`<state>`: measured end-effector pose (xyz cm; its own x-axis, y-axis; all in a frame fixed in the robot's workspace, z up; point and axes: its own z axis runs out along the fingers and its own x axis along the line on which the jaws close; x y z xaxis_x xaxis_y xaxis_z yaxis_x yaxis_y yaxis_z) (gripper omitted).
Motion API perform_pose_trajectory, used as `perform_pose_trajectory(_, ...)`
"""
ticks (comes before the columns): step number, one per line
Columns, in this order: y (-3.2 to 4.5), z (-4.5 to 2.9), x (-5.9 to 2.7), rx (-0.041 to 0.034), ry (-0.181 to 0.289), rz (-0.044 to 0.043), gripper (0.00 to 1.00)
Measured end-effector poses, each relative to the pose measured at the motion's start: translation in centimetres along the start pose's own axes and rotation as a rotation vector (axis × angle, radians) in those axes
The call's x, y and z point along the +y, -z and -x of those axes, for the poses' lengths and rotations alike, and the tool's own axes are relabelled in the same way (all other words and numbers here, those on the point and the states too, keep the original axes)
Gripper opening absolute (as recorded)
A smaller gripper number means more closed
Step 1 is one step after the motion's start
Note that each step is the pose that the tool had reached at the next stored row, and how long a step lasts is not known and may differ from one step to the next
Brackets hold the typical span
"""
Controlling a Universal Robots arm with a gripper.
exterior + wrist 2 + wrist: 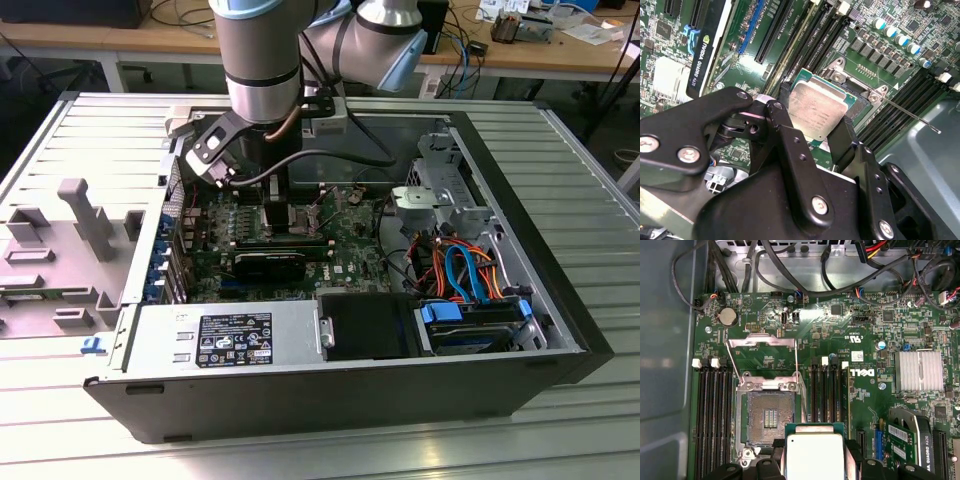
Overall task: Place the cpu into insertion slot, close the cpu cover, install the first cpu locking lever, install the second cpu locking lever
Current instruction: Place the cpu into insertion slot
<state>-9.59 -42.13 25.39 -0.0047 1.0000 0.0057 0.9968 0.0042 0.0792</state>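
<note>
fingers [844, 136] clamped on the cpu [817, 112], one black pad against each of two opposite edges, dull silver top turned toward the cameras in both wrist views. carried by the gripper [815, 464] above the board, overlapping one edge of the insertion slot [769, 417] in the first wrist view, not seated in it. slot's dark, gold-tinted centre lying bare inside its silver rim. cpu cover [761, 342] swung up on its hinge, open on the far side of the slot from the cpu, green board showing through its square cut-out. thin wire locking lever [910, 117] raised, sticking out past the socket. long black memory slots [715, 410] flanking the socket on both sides. finned silver heat sink [918, 370] and black graphics card [705, 55] further off on the same board. in the exterior view, grey arm [260, 70] reaching straight down into the open computer case [560, 300], itself lying flat on a slatted metal table [580, 150].
</note>
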Motion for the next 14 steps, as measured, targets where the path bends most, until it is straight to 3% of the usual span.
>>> perform_pose_trajectory(14,-0.02,0.00,-0.27,0.0000,0.000,0.0000,0.55)
